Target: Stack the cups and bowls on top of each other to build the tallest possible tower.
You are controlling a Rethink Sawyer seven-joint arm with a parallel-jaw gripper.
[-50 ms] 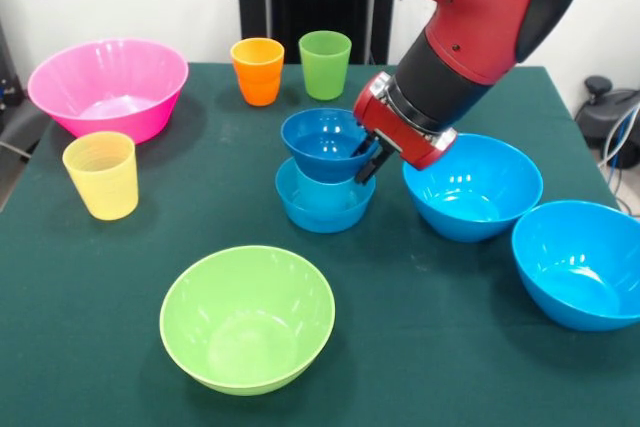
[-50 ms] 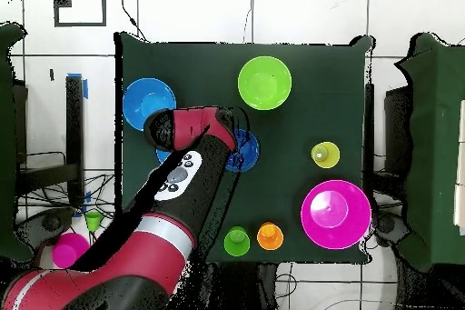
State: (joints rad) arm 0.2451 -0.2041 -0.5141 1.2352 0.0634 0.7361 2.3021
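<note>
While the arm hides it overhead, the front shows the pincer (image 1: 368,159) clamped on the dark blue bowl's (image 1: 325,143) rim, stacked on a light blue cup in another blue bowl (image 1: 322,207).

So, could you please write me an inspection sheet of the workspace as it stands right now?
Surface: dark green table, no spills seen.
Job's things: a dark blue bowl sits tilted on a light blue cup in a lighter blue bowl, the only stack. Loose and upright: two large blue bowls, lime green bowl, pink bowl, yellow cup, orange cup, green cup.
Clutter: nothing seen on the table.
Gripper: gripper at the dark blue bowl's rim; it grips the bowl.
Cables: loose cables on the floor beside the table.
Surroundings: white tiled floor, black chair at one side.
</note>
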